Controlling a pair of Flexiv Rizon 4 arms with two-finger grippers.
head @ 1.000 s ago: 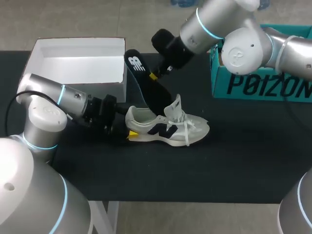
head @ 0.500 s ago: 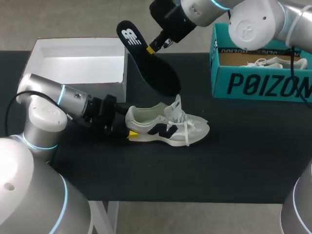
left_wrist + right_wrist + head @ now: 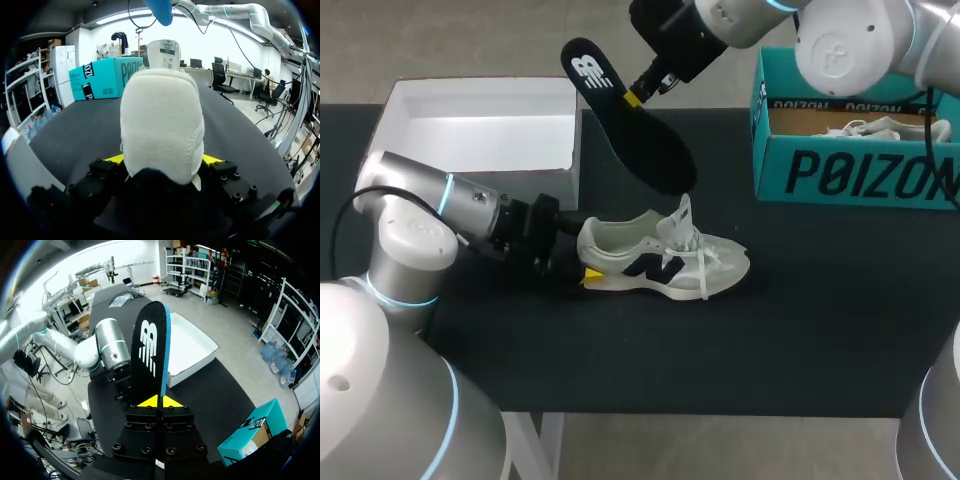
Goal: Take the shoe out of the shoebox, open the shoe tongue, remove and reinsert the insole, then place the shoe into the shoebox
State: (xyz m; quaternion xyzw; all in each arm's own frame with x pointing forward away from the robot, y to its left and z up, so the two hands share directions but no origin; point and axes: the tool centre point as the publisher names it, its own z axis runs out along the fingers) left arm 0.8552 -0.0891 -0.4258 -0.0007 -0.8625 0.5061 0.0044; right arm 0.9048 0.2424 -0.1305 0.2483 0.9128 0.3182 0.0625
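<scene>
Where the shoe lies: our white cloth shoe with a dark side mark (image 3: 665, 262) stands on its sole in the middle of the black table (image 3: 740, 350). Its toe points to 3 o'clock and its tongue sticks up.
Left gripper: our left gripper (image 3: 582, 275) is at 9 o'clock from the shoe. Its yellow fingers squeeze the heel from both sides.
Right gripper: our right gripper (image 3: 638, 93) is up in the air at 12 o'clock from the shoe. Its fingers pinch the long black foam insole (image 3: 635, 130).
Insole: it hangs tilted over the shoe. Its low end is near the tongue, and we cannot tell if they touch.
Boxes: the teal cardboard shoebox (image 3: 855, 170) sits at 2 o'clock from the shoe, and the white cardboard box (image 3: 480, 135) at 10 o'clock.
</scene>
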